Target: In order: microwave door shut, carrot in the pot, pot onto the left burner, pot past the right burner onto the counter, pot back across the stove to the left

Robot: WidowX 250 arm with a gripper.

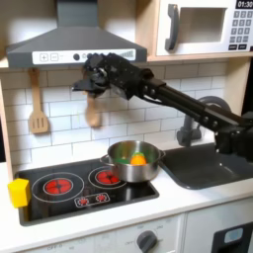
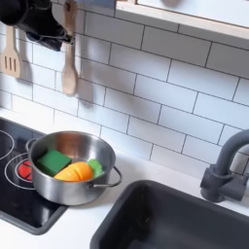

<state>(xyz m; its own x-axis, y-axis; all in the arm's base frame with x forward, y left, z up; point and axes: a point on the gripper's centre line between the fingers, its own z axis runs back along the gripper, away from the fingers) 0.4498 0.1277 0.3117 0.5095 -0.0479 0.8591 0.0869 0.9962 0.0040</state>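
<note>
microwave door [image 1: 199,27] shut; clock digits blurred; carrot [image 2: 76,171] inside pot [image 2: 68,185].

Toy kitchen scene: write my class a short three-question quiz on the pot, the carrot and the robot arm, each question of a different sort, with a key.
1. True or false: the carrot lies inside the pot.
2. In the first exterior view, the pot sits over which part of the stove? A) that view's left burner B) the stove's right end C) off it, in the sink
3. Fill in: the gripper hangs high beside the range ____, holding the wooden spoon.

Key: 1 true; 2 B; 3 hood.
</note>
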